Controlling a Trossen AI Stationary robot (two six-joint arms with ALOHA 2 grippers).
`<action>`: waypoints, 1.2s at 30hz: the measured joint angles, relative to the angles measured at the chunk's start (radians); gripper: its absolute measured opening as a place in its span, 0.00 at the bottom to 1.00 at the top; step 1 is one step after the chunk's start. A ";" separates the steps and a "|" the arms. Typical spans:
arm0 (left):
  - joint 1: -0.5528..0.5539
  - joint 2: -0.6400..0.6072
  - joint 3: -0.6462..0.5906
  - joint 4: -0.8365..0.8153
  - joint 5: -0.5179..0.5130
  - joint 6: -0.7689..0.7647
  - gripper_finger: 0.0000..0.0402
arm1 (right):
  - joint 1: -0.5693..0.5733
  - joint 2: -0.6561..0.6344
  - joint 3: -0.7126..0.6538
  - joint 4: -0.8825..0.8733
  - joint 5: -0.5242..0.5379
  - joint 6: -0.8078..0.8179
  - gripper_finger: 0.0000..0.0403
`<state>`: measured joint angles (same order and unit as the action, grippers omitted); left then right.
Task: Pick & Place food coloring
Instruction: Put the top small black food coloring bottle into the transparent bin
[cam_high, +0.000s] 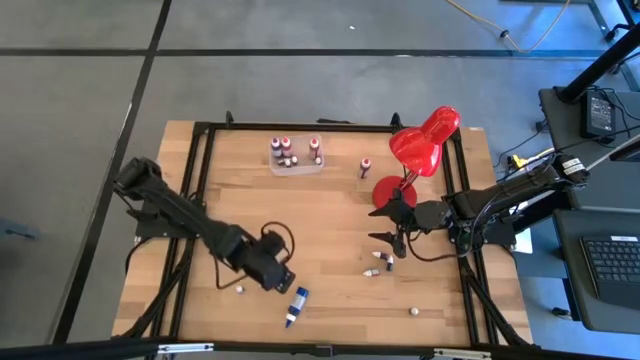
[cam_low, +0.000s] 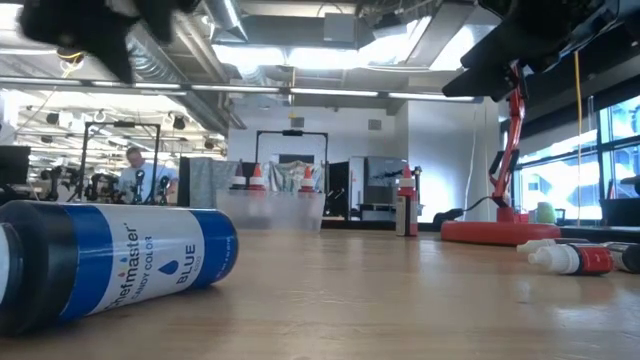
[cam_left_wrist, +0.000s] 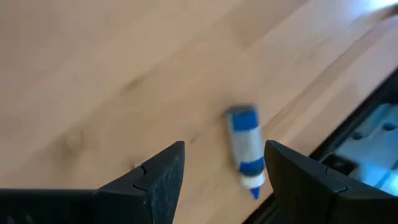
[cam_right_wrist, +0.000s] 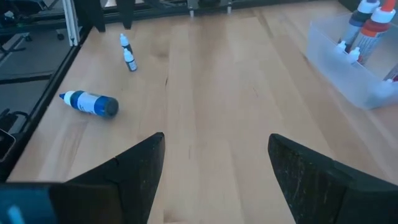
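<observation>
Left gripper (cam_high: 281, 279) is hovering low in the overhead frame, left of centre, jaws parted and grasping nothing. The long blue food-coloring bottle with a white cap (cam_high: 296, 306) is lying on its side on the pale wooden table (cam_high: 330, 215), just below and right of that claw. Right gripper (cam_high: 390, 222) is hanging right of centre, beside the red desk lamp (cam_high: 424, 142), jaws spread wide, empty. Small dark red dropper bottles (cam_high: 381, 257) are lying just below it. More small bottles are standing in the clear plastic box (cam_high: 296, 157), upper centre.
</observation>
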<state>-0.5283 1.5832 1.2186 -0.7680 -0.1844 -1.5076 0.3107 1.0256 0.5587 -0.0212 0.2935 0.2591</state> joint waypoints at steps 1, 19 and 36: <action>-0.007 0.020 0.001 -0.003 0.013 -0.020 0.54 | 0.000 0.000 0.000 0.000 0.000 -0.005 0.72; -0.022 0.243 0.002 -0.128 0.234 -0.095 0.53 | 0.000 0.000 0.000 0.000 0.001 -0.009 0.72; -0.047 0.249 0.001 -0.092 0.270 -0.036 0.53 | 0.000 0.000 0.000 -0.003 0.001 -0.009 0.72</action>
<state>-0.5755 1.8320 1.2198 -0.8604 0.0860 -1.5434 0.3103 1.0256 0.5587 -0.0246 0.2943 0.2497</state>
